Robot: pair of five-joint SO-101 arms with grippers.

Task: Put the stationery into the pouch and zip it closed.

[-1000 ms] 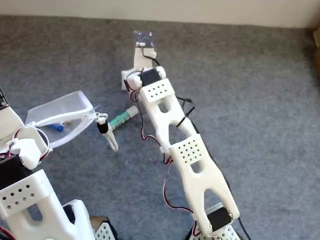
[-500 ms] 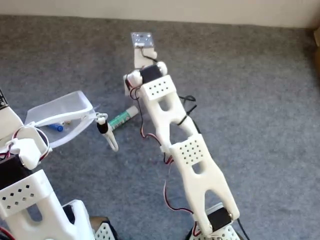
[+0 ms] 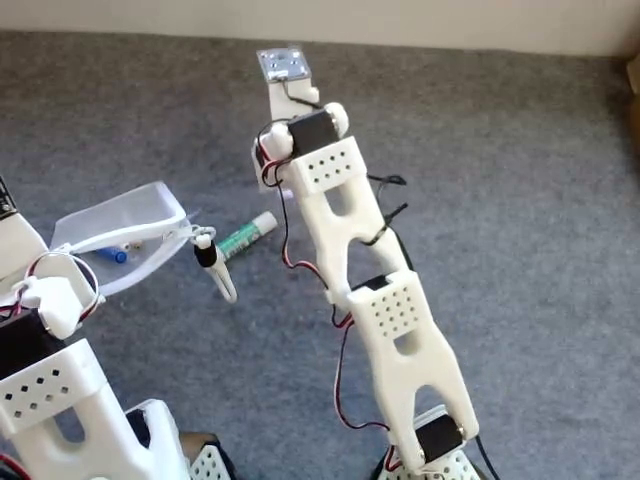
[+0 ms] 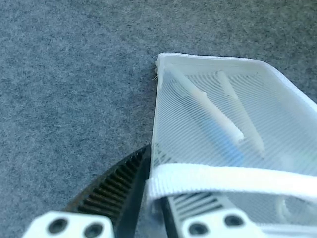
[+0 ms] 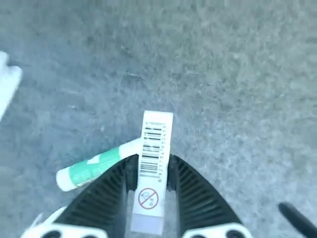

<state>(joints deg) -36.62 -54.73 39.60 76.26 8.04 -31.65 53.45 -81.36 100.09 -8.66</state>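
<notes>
The translucent white pouch [image 3: 125, 235] lies open at the left, and my left gripper [image 4: 156, 193] is shut on its edge beside the white strap [image 4: 223, 178]. A blue pen [image 3: 112, 254] lies inside it, and pale stick shapes [image 4: 203, 101] show through the mesh. The black zipper pull [image 3: 208, 256] with its white loop hangs at the pouch mouth. A green and white glue stick [image 3: 245, 237] lies on the carpet just right of the pull. My right gripper [image 5: 151, 166] hangs above the glue stick [image 5: 96, 166], shut on a white barcoded eraser [image 5: 156, 144].
Grey carpet [image 3: 500, 180] covers the whole work area, open to the right and at the back. The right arm's white links [image 3: 370, 270] stretch from the near edge toward the middle. The left arm's base [image 3: 60, 400] fills the near-left corner.
The right arm has risen and swung a little toward the near side and right with the eraser held. The glue stick lies as exposed as before. The left arm and pouch have stayed put.
</notes>
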